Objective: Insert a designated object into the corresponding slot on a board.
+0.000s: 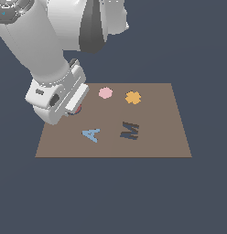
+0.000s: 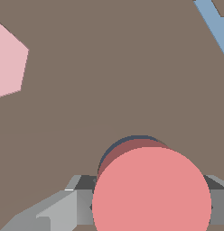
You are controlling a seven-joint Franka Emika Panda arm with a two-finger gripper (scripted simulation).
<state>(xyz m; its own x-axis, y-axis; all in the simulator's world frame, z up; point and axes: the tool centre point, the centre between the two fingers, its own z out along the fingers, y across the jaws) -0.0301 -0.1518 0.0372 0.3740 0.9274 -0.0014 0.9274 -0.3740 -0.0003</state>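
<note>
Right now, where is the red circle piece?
The coral-red disc sits between the gripper fingers, right over the dark round slot, near the board's far corner on the exterior view's left.

1 board | 2 letters | 1 disc | 1 hexagon | 1 flower | maybe 1 slot

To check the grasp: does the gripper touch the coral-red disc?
Touching. The wrist view shows the gripper fingers pressed against both sides of the coral-red disc.

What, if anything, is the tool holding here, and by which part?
The tool holds the coral-red disc by its round side wall, one finger on each opposite side, above the dark round slot in the board.
</note>
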